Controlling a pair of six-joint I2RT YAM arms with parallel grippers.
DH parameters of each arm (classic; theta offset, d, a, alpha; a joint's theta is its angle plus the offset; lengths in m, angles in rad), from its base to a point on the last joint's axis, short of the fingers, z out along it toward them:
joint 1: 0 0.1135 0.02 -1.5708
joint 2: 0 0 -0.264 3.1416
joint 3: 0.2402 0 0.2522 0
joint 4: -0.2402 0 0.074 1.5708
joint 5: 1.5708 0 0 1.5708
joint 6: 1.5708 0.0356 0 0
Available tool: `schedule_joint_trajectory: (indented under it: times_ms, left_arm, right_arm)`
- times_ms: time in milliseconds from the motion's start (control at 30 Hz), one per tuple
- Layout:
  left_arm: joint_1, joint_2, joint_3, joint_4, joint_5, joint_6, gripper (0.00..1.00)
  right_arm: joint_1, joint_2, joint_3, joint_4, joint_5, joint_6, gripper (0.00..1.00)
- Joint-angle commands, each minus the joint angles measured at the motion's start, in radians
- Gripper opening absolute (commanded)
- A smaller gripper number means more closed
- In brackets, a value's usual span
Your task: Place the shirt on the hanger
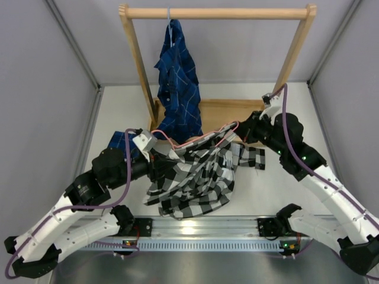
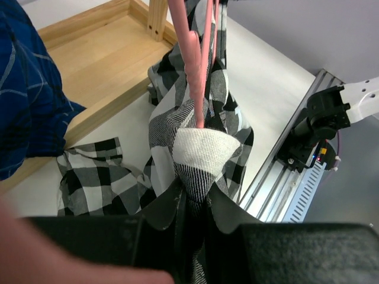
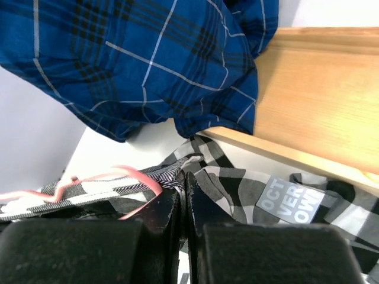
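The black-and-white check shirt (image 1: 195, 177) hangs bunched between my two grippers above the table. The pink wire hanger (image 1: 204, 140) runs through its upper edge from one gripper to the other. My left gripper (image 1: 155, 160) is shut on a fold of the shirt (image 2: 204, 151), and the hanger (image 2: 192, 65) rises just beyond that fold. My right gripper (image 1: 238, 133) is shut on a thin striped edge of the shirt (image 3: 237, 183), with the hanger (image 3: 118, 174) just left of its fingertips. Pale lettering (image 3: 290, 201) shows on the cloth to the right.
A wooden rack (image 1: 219, 13) stands at the back, and a dark blue shirt (image 1: 176, 89) hangs from it down to the wooden base (image 1: 228, 112). A metal rail (image 1: 201, 228) runs along the near edge. Grey walls close both sides.
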Motion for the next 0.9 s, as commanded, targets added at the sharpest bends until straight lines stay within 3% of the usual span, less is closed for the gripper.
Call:
schedule_joint_trajectory:
  times_ms: [0, 267, 700, 867]
  left_arm:
    - [0.001, -0.019, 0.026, -0.122, -0.002, 0.023, 0.00]
    - [0.000, -0.007, -0.011, -0.159, -0.055, 0.044, 0.00]
    - [-0.012, 0.246, 0.140, -0.179, -0.058, 0.132, 0.00]
    - [-0.141, 0.344, 0.235, -0.181, -0.081, 0.155, 0.00]
  right_arm:
    - [-0.041, 0.054, 0.142, -0.068, 0.084, -0.083, 0.00]
    - [-0.041, 0.180, 0.265, -0.195, 0.220, -0.173, 0.00]
    - [-0.036, 0.338, 0.479, -0.398, 0.395, -0.316, 0.00]
    - [0.028, 0.388, 0.571, -0.438, 0.481, -0.364, 0.00]
